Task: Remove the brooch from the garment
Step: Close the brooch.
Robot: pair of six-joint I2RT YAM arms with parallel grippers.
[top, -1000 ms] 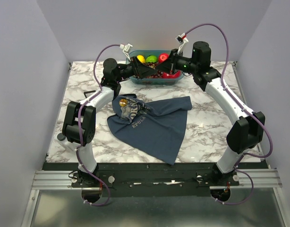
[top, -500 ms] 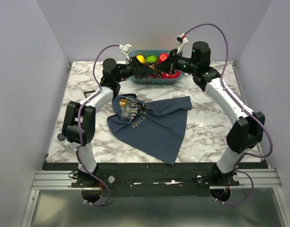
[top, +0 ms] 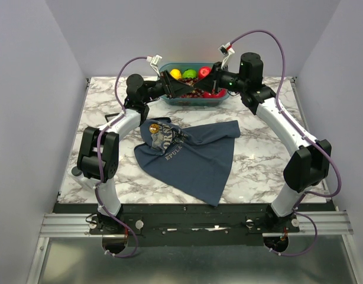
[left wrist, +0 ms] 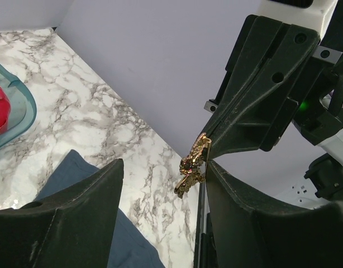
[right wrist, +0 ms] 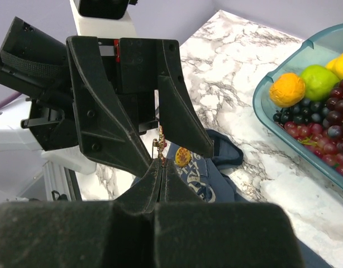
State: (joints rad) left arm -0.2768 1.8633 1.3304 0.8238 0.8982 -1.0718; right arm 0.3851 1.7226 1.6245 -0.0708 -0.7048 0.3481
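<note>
The dark blue garment [top: 187, 157] lies crumpled on the marble table, its pale print facing up. It also shows in the left wrist view [left wrist: 71, 170] and the right wrist view [right wrist: 219, 162]. Both grippers meet in the air over the front of the fruit basket. My right gripper [top: 195, 90] [right wrist: 162, 162] is shut on the small gold brooch [right wrist: 160, 144] [left wrist: 193, 166], which sticks out of its tips, clear of the garment. My left gripper [top: 182, 89] [left wrist: 163, 167] is open, its fingers on either side of the brooch, which is close to its right finger.
A teal basket [top: 169, 99] [right wrist: 262, 106] of fruit stands at the back centre, under the grippers. A round yellow badge [top: 153, 128] [right wrist: 182, 157] sits on the garment's bunched top left part. The table ends at grey walls behind and to the sides.
The left arm has shifted slightly to the left. Both grippers stay together above the basket, and the garment has not moved.
</note>
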